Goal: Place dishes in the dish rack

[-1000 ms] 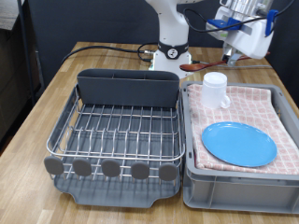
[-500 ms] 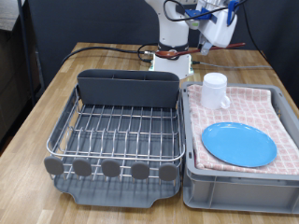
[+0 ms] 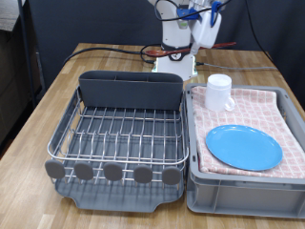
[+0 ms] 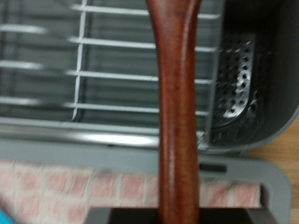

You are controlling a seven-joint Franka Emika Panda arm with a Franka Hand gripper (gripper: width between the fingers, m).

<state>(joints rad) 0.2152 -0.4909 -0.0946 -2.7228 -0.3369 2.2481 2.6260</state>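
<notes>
Raised above the back of the counter (image 3: 29, 119), the tool (image 3: 204, 33) is clenched on the wooden spoon (image 4: 175, 103), whose reddish-brown handle runs down the middle of the wrist view. Below it, the dish rack (image 3: 119, 134) sits with bare wires. At the exterior view's right, the grey bin (image 3: 243, 186) with its pink checked cloth (image 3: 257, 110) holds the blue plate (image 3: 244, 147) and, behind it, the white mug (image 3: 220, 93).
</notes>
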